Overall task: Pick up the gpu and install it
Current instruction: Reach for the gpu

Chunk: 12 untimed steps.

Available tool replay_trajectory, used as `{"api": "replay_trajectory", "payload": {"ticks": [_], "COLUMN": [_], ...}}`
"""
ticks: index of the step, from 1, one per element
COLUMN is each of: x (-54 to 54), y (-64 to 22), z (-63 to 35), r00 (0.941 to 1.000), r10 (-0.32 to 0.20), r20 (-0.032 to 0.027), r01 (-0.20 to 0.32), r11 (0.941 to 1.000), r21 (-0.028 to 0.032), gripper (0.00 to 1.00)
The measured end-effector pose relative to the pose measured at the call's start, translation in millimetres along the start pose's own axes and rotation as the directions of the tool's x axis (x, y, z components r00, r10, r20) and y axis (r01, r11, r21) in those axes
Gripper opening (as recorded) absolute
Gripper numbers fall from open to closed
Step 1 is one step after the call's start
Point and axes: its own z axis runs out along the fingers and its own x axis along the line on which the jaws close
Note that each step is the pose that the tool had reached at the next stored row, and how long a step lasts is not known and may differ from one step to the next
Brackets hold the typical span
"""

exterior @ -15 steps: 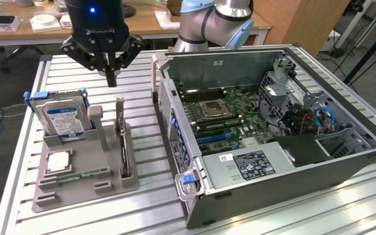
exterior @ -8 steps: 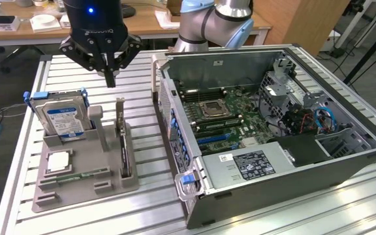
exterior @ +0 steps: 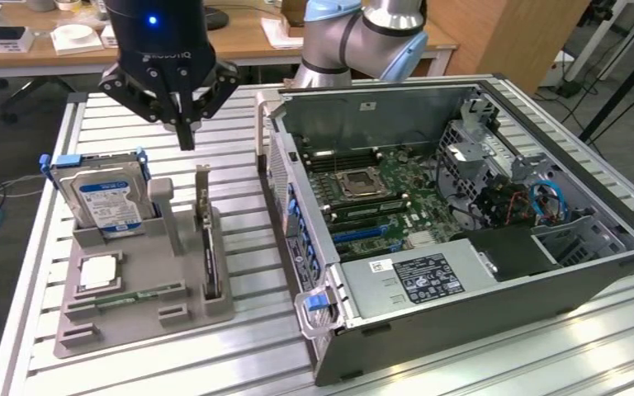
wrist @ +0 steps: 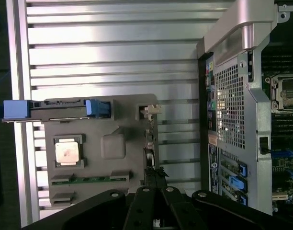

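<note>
The gripper (exterior: 188, 142) hangs above the grey parts holder (exterior: 130, 318) with its two fingers pressed together and nothing between them. The fingertips point straight down and are apart from everything below.

The gpu (exterior: 208, 247) stands on edge in a slot along the side of the holder nearest the computer case (exterior: 494, 289), seen as a thin dark blade. In the wrist view the gripper (wrist: 155, 184) sits in line with the gpu (wrist: 150, 148), over one end of the card.

Several things crowd the card. A raised grey post (exterior: 163, 200) of the holder stands just beside it on the side away from the case. Past that post, a silver hard drive (exterior: 106, 200) with a blue label and blue rails stands upright in its own slot. A processor chip (exterior: 98, 272) lies flat in a recess and a slim green memory stick (exterior: 141, 294) lies in a groove, both lower than the card.

On the exterior view's right, the open case lies on the slatted aluminium table (exterior: 240, 124), its perforated wall and silver handle (exterior: 319, 307) near the holder. Inside, the motherboard (exterior: 372, 206) faces up. A wooden desk (exterior: 30, 62) stands behind the table.
</note>
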Motion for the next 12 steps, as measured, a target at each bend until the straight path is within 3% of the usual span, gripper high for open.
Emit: {"api": "replay_trajectory", "payload": {"ticks": [5, 12], "x": [0.5, 1.4], "y": [-5.6, -6.1], "z": [-0.2, -0.2], "r00": [1.0, 1.0], "r10": [0.0, 0.0], "r20": [0.0001, 0.0001], "r01": [0.0, 0.0], "r11": [1.0, 1.0], "r21": [-0.0001, -0.0001], "gripper": [0.11, 0.11]}}
